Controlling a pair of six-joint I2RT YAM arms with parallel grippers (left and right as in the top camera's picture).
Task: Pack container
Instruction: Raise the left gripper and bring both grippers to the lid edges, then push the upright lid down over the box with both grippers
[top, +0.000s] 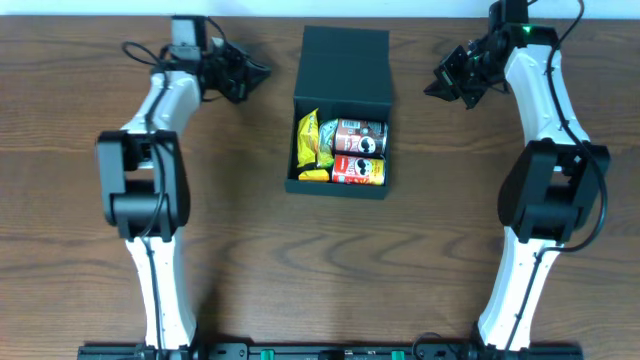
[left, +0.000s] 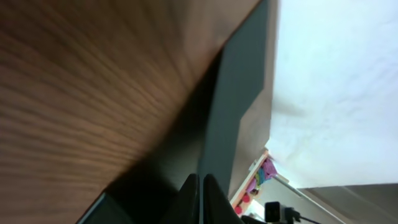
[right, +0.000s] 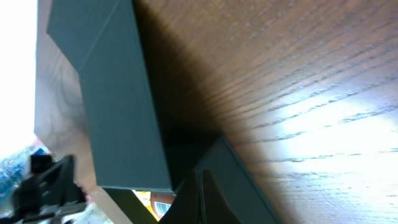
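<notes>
The container is seen mid-desk, its lid laid open toward the far edge, with 2 cans and yellow packets inside. The left tool and right tool are closed, empty, and flank the lid. The cardboard is judged light, stiff but crushable, so the lid's free edge is best taken.
</notes>
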